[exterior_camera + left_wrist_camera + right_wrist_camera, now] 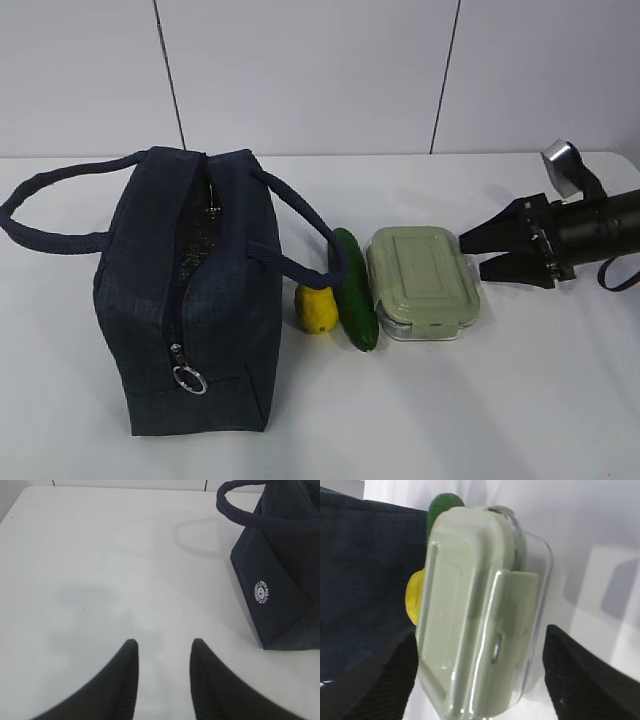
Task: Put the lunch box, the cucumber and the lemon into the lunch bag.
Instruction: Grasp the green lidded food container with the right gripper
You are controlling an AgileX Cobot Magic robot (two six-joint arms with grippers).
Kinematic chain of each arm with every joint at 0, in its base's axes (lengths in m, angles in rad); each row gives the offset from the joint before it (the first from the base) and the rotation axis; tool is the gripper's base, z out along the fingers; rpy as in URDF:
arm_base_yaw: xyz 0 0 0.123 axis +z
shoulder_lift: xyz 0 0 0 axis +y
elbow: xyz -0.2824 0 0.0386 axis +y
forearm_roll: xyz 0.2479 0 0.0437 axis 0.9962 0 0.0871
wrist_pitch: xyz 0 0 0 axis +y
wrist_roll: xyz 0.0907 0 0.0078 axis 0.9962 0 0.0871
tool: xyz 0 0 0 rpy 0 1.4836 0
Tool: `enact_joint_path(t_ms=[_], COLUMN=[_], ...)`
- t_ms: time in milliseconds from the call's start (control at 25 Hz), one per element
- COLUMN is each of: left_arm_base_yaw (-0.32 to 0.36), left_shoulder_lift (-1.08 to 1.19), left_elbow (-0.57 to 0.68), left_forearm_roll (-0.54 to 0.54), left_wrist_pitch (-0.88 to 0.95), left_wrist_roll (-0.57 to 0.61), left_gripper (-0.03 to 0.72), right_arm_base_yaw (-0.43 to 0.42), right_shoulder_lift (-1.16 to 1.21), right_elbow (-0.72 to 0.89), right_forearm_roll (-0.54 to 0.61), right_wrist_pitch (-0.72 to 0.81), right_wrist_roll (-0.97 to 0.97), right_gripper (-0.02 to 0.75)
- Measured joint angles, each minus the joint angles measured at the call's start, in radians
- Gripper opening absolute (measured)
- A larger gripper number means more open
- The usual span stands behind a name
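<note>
Exterior view: lunch bag [190, 300] stands left of centre, zipper run down so the top slot looks open, ring pull [189, 379] low on the near end; handles loop out both sides. Lemon [316, 307] sits just beside the bag, partly under the right handle, cucumber [353, 288] next to it, lunch box [422, 282] right of centre, close against the cucumber; whether they touch I cannot tell. Right gripper [476, 252] comes in from the right edge at box height, jaws spread, tips just short of the box, nothing held. My read: the step is grabbing the box. Best done by straddling the short end squarely, pushing in until the pads are well past the clip, then closing; going in skewed would likely shove the box into the cucumber and roll it. Left wrist view: left gripper [162, 652] at bottom centre, fingers apart, empty, over bare table [100, 570]; bag in the upper right corner. A small round white logo [262, 592] is printed on the bag's end; the ring of text is too small to read. Right wrist view: box fills the centre between the two spread fingers [385, 680], clip facing the camera, lemon and cucumber peeking behind it, bag on the left. No writing visible on the box.
</note>
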Motion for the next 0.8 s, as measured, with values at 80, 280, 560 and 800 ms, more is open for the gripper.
enact_joint_path(t_ms=[80,280,560,800], left_arm_base_yaw=[0.000,0.000,0.000,0.000], left_shoulder_lift=[0.000,0.000,0.000,0.000], left_elbow=[0.000,0.000,0.000,0.000], left_forearm_roll=[0.000,0.000,0.000,0.000], left_wrist_pitch=[0.000,0.000,0.000,0.000], left_wrist_roll=[0.000,0.000,0.000,0.000], left_gripper=[0.253,0.253,0.253,0.253], right_arm_base_yaw=[0.000,0.000,0.015,0.023], right_shoulder_lift=[0.012,0.017,0.017,0.031], right_elbow=[0.000,0.000,-0.002,-0.004], right_forearm_roll=[-0.002,-0.002,0.004,0.013], right_wrist_pitch=[0.000,0.000,0.000,0.000], right_wrist_roll=[0.004,0.006,0.006,0.006], right_gripper=[0.567,0.567,0.567,0.567])
